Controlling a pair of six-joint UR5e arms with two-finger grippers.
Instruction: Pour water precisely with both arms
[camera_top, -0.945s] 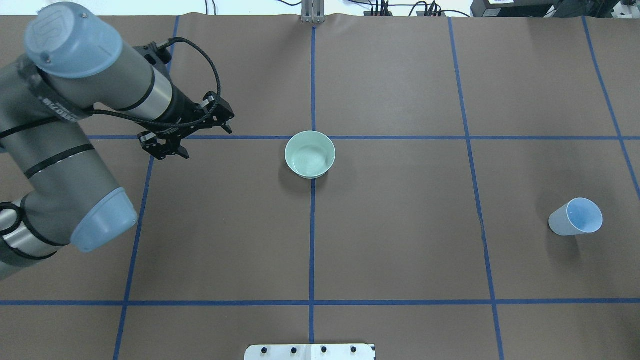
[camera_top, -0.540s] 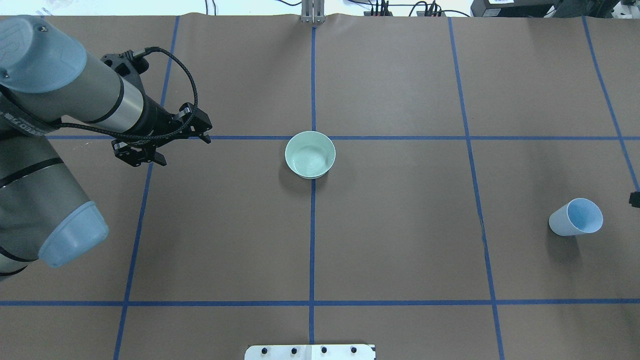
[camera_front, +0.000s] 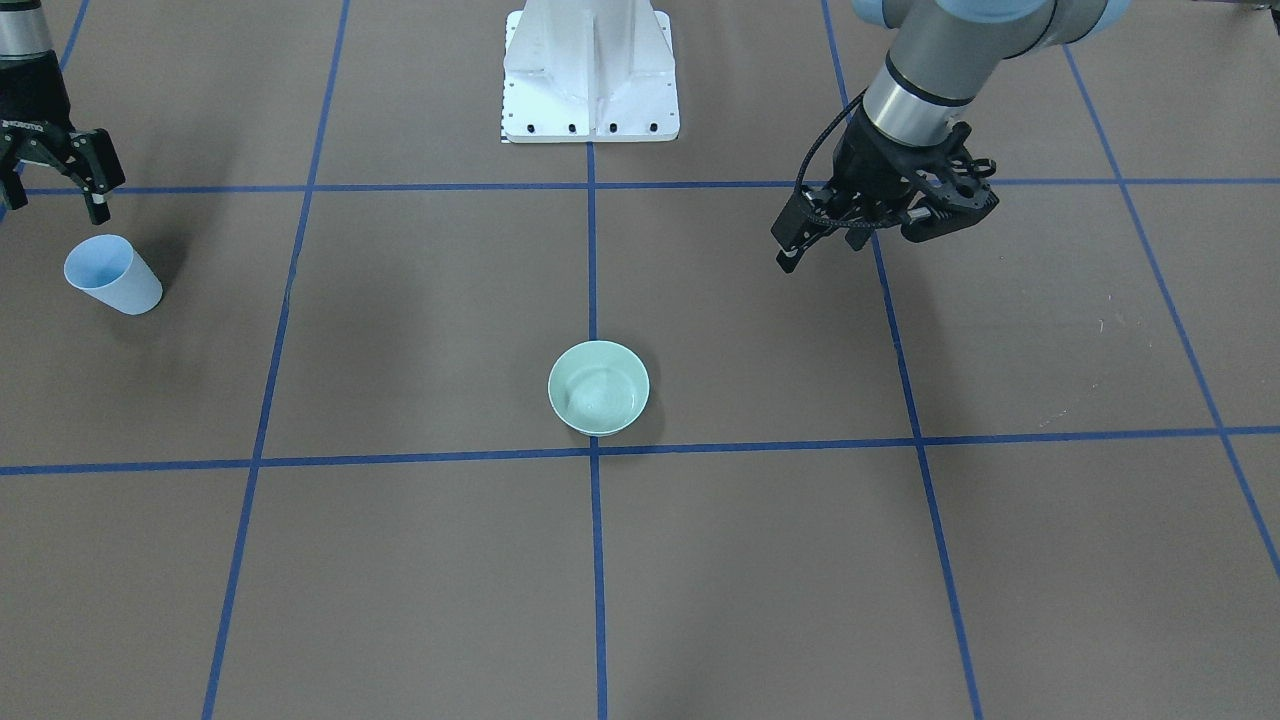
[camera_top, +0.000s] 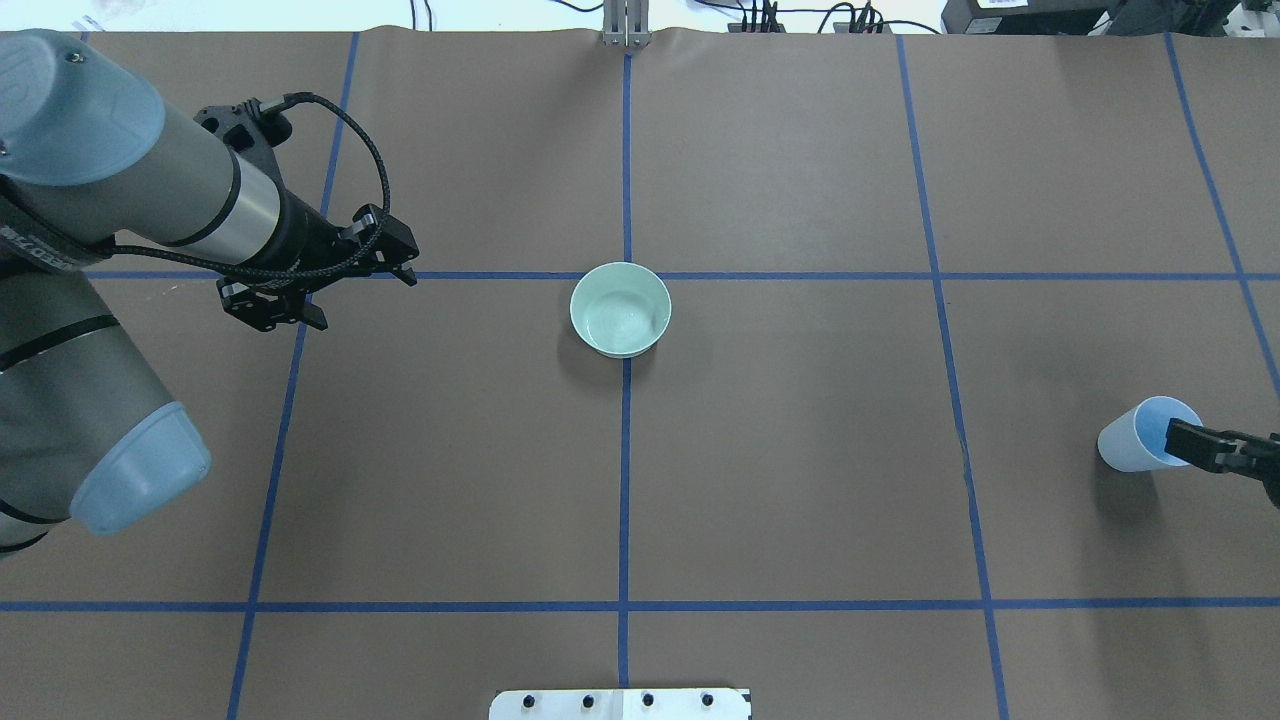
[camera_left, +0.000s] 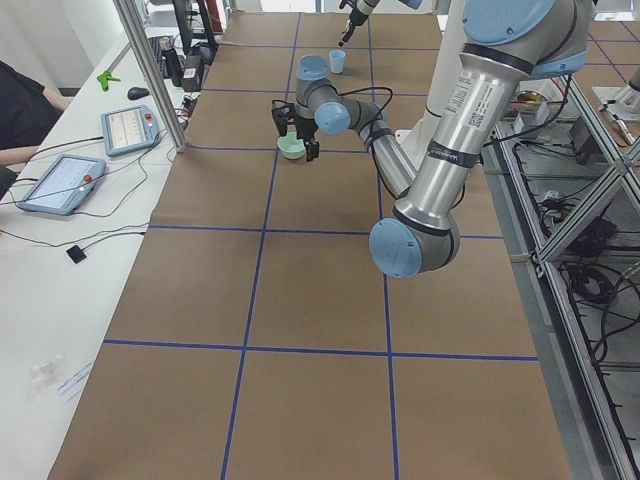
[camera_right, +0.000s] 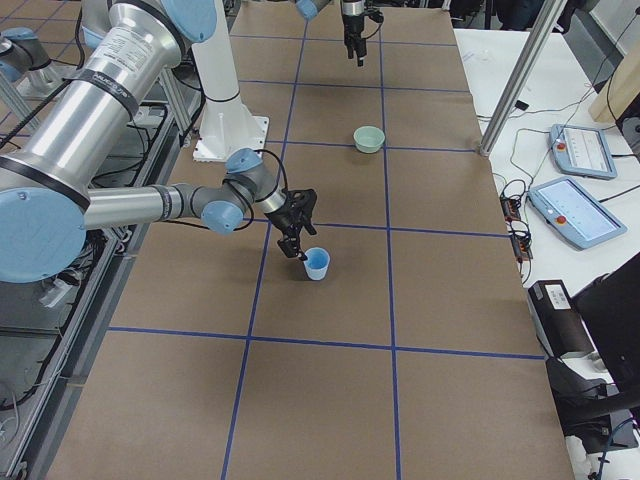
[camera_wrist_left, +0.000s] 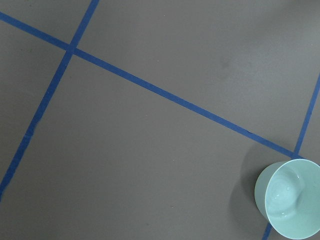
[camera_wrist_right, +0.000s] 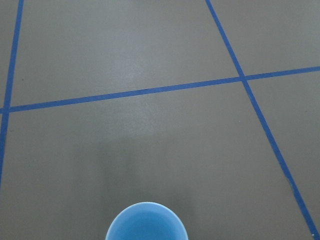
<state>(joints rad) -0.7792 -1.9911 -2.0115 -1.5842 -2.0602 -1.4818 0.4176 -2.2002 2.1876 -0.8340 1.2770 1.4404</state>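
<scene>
The pale blue cup (camera_top: 1128, 447) stands upright at the table's right end; it also shows in the front-facing view (camera_front: 108, 278) and at the bottom of the right wrist view (camera_wrist_right: 146, 223). My right gripper (camera_front: 52, 205) is open and hovers just above and beside the cup's rim, with one finger (camera_top: 1197, 444) over the rim and not gripping. The pale green bowl (camera_top: 620, 308) sits at the table's centre, and no water shows in it. My left gripper (camera_top: 365, 300) is open and empty, well to the left of the bowl (camera_wrist_left: 290, 206).
The white bolted pedestal (camera_front: 590, 72) stands at the robot's side of the table. Blue tape lines (camera_top: 624, 480) grid the brown table cover. Tablets and cables (camera_right: 575, 210) lie on the side bench beyond the far edge.
My left arm has drawn back to the left, away from the bowl. My right gripper has come in from the right edge and reached the cup's rim.
</scene>
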